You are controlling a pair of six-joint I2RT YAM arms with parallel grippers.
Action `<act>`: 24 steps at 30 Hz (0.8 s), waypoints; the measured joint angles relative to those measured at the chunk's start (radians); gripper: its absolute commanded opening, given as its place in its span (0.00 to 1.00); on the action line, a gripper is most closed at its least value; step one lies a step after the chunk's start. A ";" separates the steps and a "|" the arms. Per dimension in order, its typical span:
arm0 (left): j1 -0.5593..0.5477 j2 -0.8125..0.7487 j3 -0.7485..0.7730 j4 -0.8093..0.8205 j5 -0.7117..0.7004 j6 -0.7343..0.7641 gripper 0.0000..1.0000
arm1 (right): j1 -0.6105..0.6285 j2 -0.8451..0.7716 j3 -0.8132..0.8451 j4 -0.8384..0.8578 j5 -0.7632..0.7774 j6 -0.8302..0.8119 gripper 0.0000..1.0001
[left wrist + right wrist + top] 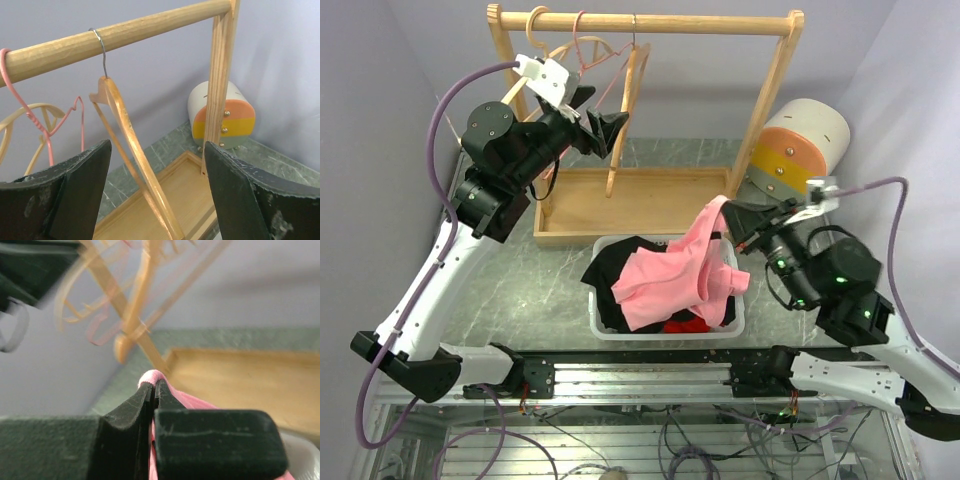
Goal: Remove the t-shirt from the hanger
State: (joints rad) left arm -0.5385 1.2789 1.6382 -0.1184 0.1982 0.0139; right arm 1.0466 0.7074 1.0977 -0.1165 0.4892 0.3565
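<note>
The pink t-shirt [680, 275] is off the hanger and droops over the white basket [595, 322]. My right gripper [732, 215] is shut on one bunched edge of it; a fold of pink cloth [152, 376] sticks out past the gripper [154, 386]. The bare wooden hanger [625, 110] hangs tilted from the rack's rail [650, 20]. My left gripper [600, 118] is open right beside it. In the left wrist view the hanger's arm [132, 145] passes between the wide-apart fingers of the gripper [156, 146], touching neither.
A pink wire hanger [595, 55] and another wooden one hang left on the rail. The rack's wooden base tray [650, 195] lies behind the basket, which holds black clothes [620, 262] and something red [680, 325]. A round striped object [800, 150] stands back right.
</note>
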 measured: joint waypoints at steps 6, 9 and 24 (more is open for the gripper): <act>-0.002 0.000 -0.013 0.000 0.021 0.001 0.84 | 0.000 0.133 -0.011 -0.289 0.215 0.144 0.00; -0.003 0.006 -0.014 -0.001 0.020 0.003 0.85 | 0.000 0.196 -0.022 -0.401 0.261 0.206 0.00; -0.006 0.066 0.077 0.081 -0.003 -0.019 0.81 | 0.000 0.212 -0.024 -0.588 0.198 0.262 0.56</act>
State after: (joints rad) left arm -0.5449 1.3445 1.7149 -0.0376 0.1951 -0.0048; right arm 1.0466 0.9192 1.0733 -0.7044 0.6876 0.6189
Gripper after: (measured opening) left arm 0.812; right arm 0.611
